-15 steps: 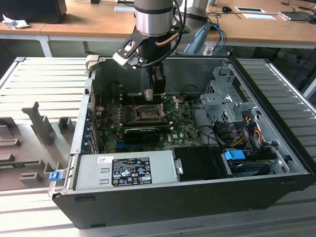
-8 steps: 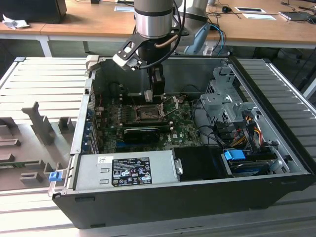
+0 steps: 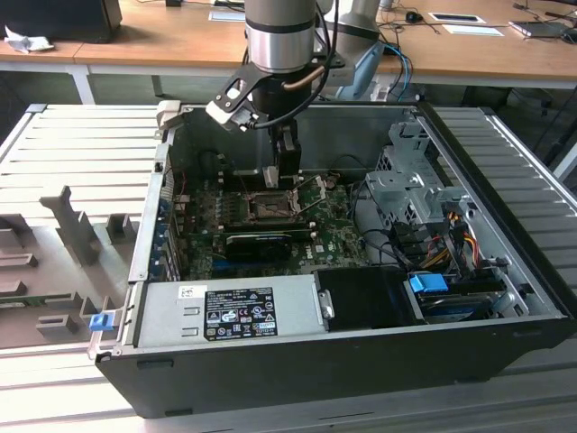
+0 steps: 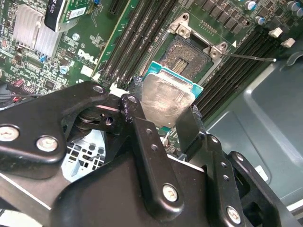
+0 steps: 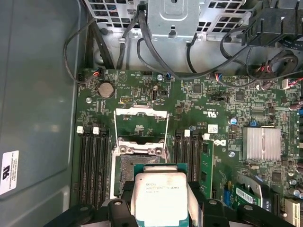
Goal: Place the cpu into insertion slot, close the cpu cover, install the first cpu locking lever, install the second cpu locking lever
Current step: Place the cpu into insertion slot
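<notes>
My gripper [image 4: 163, 113] is shut on the cpu [image 4: 165, 97], a flat square chip with a silvery top and a green edge, gripped by two opposite sides between black fingers [image 4: 189, 125]. In the first wrist view the cpu [image 5: 161, 196] hangs just above and partly over the insertion slot [image 5: 129, 168], a dark square socket with a metal surround. The cpu cover [image 5: 142, 112] lies swung open beyond the slot, with thin wire levers [image 5: 115, 135] raised beside it. In the exterior view my gripper [image 3: 287, 170] hovers inside the computer case, just behind the insertion slot [image 3: 270, 206].
Memory slots [image 5: 92, 165] flank the socket on both sides. A finned heat sink [image 5: 262, 143] and black cables [image 5: 142, 42] lie nearby. A long black card [image 3: 261, 242], a grey power-supply box [image 3: 239, 311] and a metal drive cage [image 3: 410, 180] fill the case.
</notes>
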